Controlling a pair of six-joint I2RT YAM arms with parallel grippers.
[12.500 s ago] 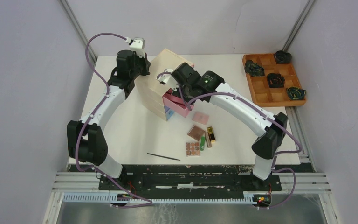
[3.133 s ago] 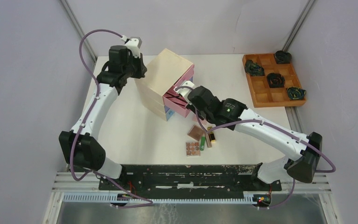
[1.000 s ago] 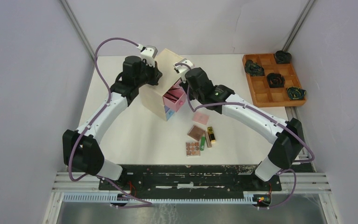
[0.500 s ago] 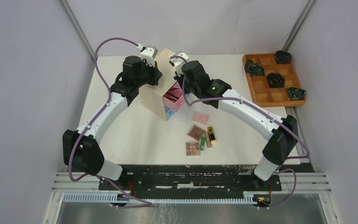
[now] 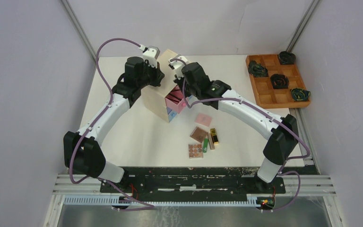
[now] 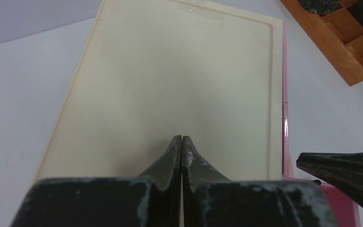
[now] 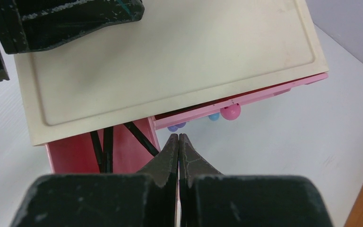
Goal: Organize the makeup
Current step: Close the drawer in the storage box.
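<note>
Lying loose: two brown palettes [image 5: 199,134] [image 5: 195,151], one pink pad [image 5: 203,119].

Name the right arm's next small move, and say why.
Probably push the pink drawer fully in. It stands partly open with the black sticks inside, the shut right gripper sits at its front corner, and the shut left gripper is poised over the chest top, likely bracing it.

This looks like a robotics laboratory cell: plain grey panels [image 5: 23,94] close in a white worktop [image 5: 123,127], and a left arm [image 5: 101,113] and a right arm [image 5: 246,108] with purple cables [image 5: 118,39] stand on metal rails [image 5: 75,182] at its near edge.
</note>
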